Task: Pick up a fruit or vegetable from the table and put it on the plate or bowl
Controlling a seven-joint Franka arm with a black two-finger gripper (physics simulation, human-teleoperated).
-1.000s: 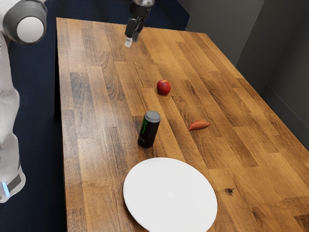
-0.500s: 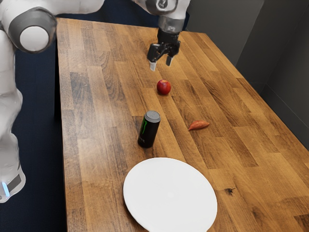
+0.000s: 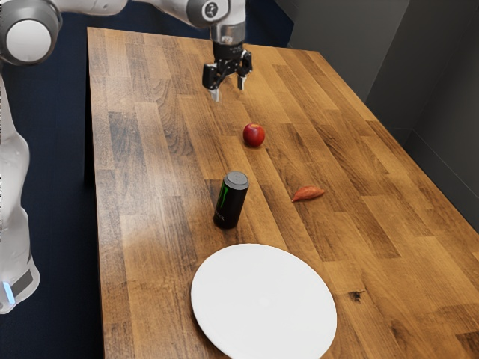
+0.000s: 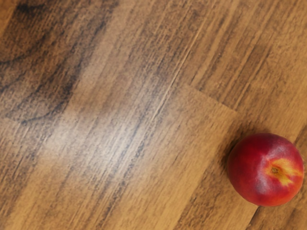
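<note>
tool (image 3: pixel 228 88): black, its two fingers pointing down and spread wide with nothing between them; it hangs in the air above the far part of the worktop.
arm (image 3: pixel 30 34): white with grey joints; it comes in from the exterior view's upper left, runs along the top edge and bends down to the tool. Its white base column stands beside the worktop's edge at the exterior view's left.
worktop (image 3: pixel 150 164): long brown wood planks with dark grain, running away from the camera.
nectarine (image 3: pixel 254 134): red, round and glossy, resting on the wood near the middle of the worktop. It lies nearer the camera than the tool and a little toward the exterior view's right, apart from the fingers and untouched.
nectarine, wrist view (image 4: pixel 266 168): smooth red skin with a yellow-orange patch round the stem pit and a soft shadow on the planks (image 4: pixel 120 120). It sits off to one side of the hand, not straight under it.
sweet potato (image 3: pixel 307 194): small, orange-red, tapered at both ends, lying flat on the wood. It is to the exterior view's right of the can, nearer the camera than the nectarine and well apart from both.
can (image 3: pixel 231 200): dark, upright, with a grey top and a green mark down its side. It stands between the nectarine and the plate, near the plate's far rim but apart from it.
plate (image 3: pixel 263 307): white, round and flat, at the near end of the worktop; the nectarine and the sweet potato both lie well apart from it.
surroundings: dark blue floor (image 3: pixel 63 224) at the exterior view's left, grey walls (image 3: pixel 434 60) at its right.
</note>
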